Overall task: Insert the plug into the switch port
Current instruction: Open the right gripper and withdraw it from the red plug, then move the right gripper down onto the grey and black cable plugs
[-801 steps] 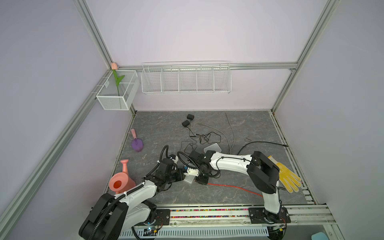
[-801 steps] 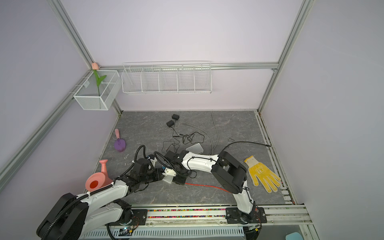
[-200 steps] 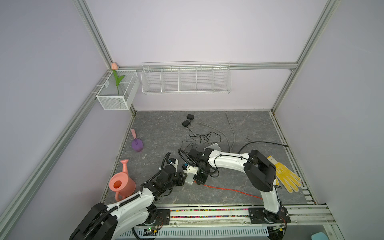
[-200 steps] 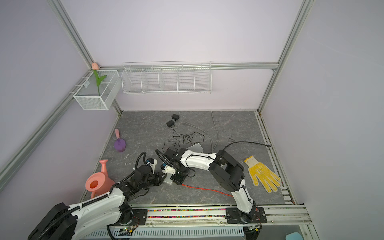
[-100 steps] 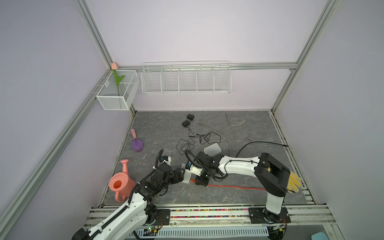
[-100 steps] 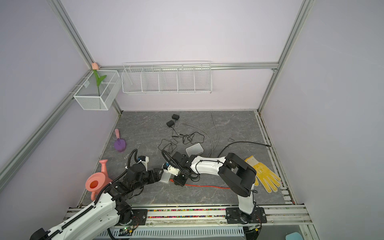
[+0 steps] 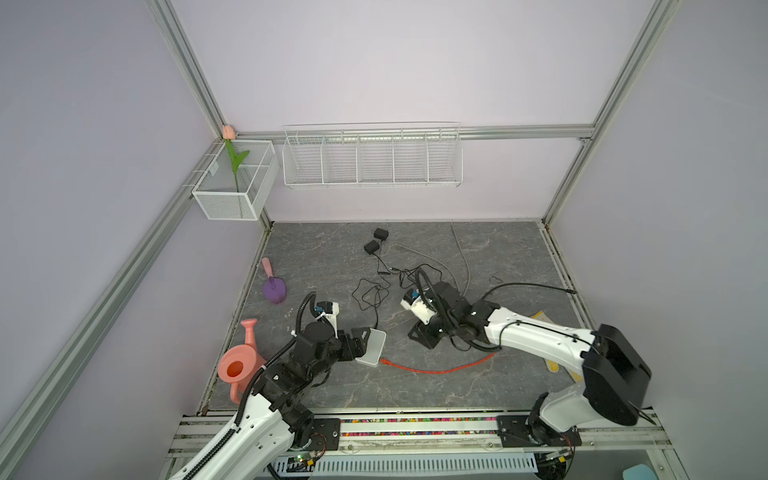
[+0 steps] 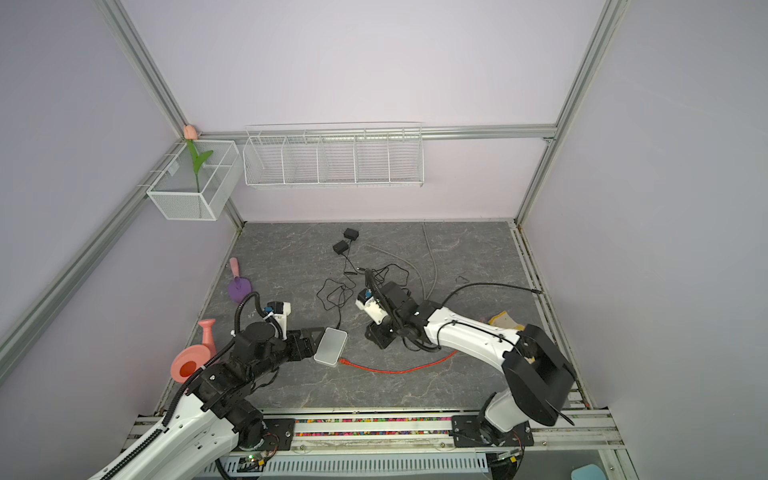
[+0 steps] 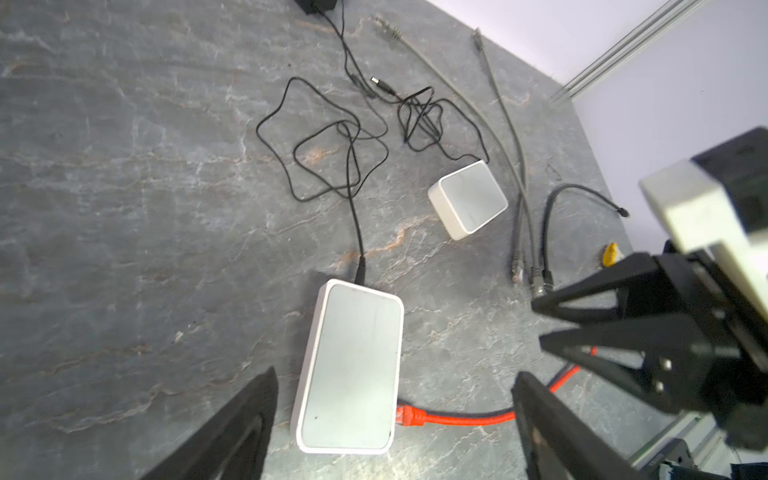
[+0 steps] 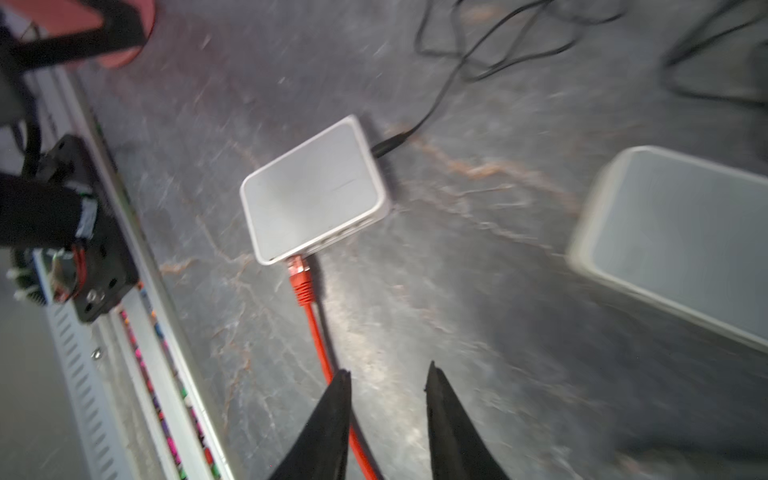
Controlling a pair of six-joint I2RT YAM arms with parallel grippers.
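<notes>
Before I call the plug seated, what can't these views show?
Red plug seating depth: right wrist view blurred; switch top hides the ports in the left wrist view; too small in both top views.
Yellow glove: behind the right arm in both top views.
Second white box: cut by right wrist view's edge.

The plug (image 7: 385,362) touches the switch (image 7: 372,351), its cable (image 7: 436,370) running off rightward.

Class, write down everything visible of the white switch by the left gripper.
The white switch is a flat, rounded-corner plastic box with a pale grey top, lying flat on the grey stone-look table. A black cable plugs into one short end; the red plug meets its port side near a corner. The open left gripper flanks it, seemingly without contact.
</notes>
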